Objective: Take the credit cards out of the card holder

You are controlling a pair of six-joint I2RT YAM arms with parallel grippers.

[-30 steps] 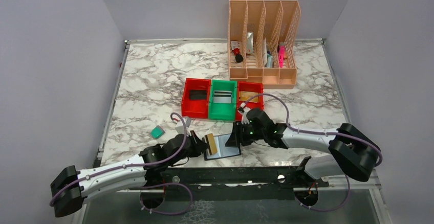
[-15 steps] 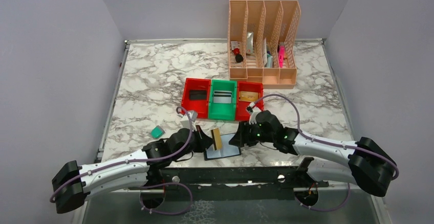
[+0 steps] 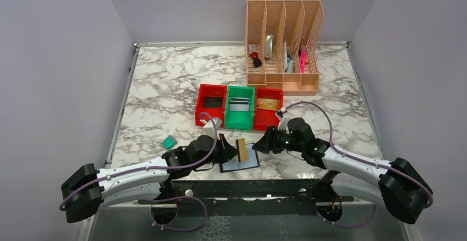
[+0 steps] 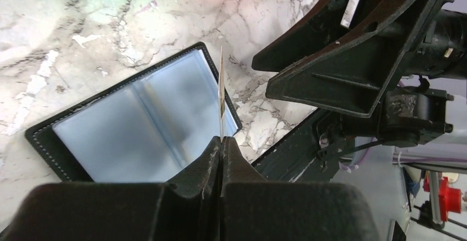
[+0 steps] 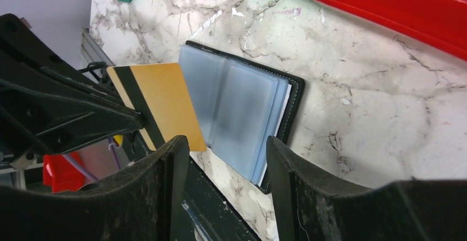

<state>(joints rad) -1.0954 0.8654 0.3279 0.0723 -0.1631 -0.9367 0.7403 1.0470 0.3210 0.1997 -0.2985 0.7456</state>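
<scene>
A white marble-patterned table (image 3: 159, 87) veined in grey fills a booth of plain grey walls (image 3: 55, 59), with a black rail (image 3: 248, 189) along its near edge. The card holder (image 3: 246, 162) lies open and flat at the near middle of the table, blue-grey pockets up. The left hand (image 3: 234, 148) is clenched on a gold credit card (image 3: 241, 149) with a dark stripe, held on edge just above the holder's left half. The right hand (image 3: 261, 144) hovers at the holder's right edge, jaws apart, grasping nothing. Beyond them sit a red bin (image 3: 211, 104), a green bin (image 3: 240, 108) and another red bin (image 3: 268, 106) side by side. A peach file rack (image 3: 283, 48) stands far right. A small green block (image 3: 169, 141) lies near left.
</scene>
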